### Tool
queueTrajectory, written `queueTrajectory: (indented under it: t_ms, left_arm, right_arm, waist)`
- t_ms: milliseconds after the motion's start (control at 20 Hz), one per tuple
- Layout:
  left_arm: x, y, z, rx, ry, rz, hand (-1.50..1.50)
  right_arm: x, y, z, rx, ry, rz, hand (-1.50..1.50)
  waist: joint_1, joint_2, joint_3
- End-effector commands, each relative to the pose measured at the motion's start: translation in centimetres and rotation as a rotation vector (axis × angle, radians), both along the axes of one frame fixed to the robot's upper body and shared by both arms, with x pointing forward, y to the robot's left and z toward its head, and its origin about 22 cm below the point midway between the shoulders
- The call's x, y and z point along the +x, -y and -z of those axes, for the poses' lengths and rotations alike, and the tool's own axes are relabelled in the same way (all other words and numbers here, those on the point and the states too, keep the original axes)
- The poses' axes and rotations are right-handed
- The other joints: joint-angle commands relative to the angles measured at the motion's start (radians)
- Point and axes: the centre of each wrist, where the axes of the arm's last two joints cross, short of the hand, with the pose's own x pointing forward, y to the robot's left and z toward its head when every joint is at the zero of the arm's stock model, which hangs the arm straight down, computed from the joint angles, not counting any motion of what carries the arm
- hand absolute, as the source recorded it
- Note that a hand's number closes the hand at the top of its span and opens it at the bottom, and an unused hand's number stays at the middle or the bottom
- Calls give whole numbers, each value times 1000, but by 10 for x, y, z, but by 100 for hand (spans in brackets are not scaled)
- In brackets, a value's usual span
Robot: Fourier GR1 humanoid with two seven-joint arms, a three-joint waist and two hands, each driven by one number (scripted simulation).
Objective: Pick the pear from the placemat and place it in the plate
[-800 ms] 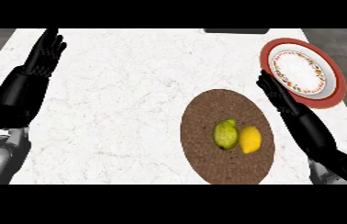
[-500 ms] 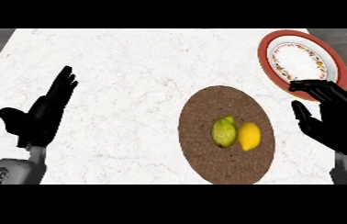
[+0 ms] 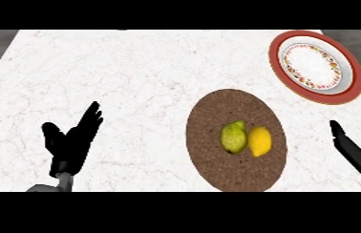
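The robot's left hand (image 3: 70, 143) shows at the lower left of the head view, matte black, its fingers straight and spread with the thumb set apart, grasping nothing, resting above the bare counter (image 3: 141, 74). The right hand (image 3: 345, 146) enters at the right edge as a narrow black sliver; too little of it shows to tell whether its fingers are released or curled. Between the two hands, nearer the right one, lies one oval placemat (image 3: 236, 139), dark brown with a coarse woven grain. Two fruits sit on it side by side and touching: one green pear (image 3: 233, 137), plump and slightly mottled, on the left, and one smooth yellow lemon (image 3: 260, 141), oval in shape, on the right. Neither hand touches the pear, which lies near the mat's middle. Up and to the right, apart from the mat, stands one round plate (image 3: 282, 46) with a red outer rim, a white glossy well and a ring of small red and yellow pattern. The counter is white stone with faint grey veining.
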Motion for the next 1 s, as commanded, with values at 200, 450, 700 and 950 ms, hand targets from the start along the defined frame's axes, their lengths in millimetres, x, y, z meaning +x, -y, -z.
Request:
queueTrajectory:
  t_ms: [200,450,700,950]
  left_arm:
    - [-12,28,4,-36,-61,24,0]
    - [-1,19,12,-1,-50,16,0]
    - [2,18,9,-22,-66,41,0]
    - [2,20,9,-27,-61,54,0]
  right_arm:
    - [-72,-13,-9,-66,-107,-17,-150]
    - [-74,-16,-31,-155,-417,-266,-150]
    - [-58,-26,-72,-222,-536,-336,-150]
    - [-40,-61,-83,-242,-653,-350,-150]
  waist:
    - [37,-1,0]
    - [43,6,-4]
    - [51,4,-2]
    - [61,6,-1]
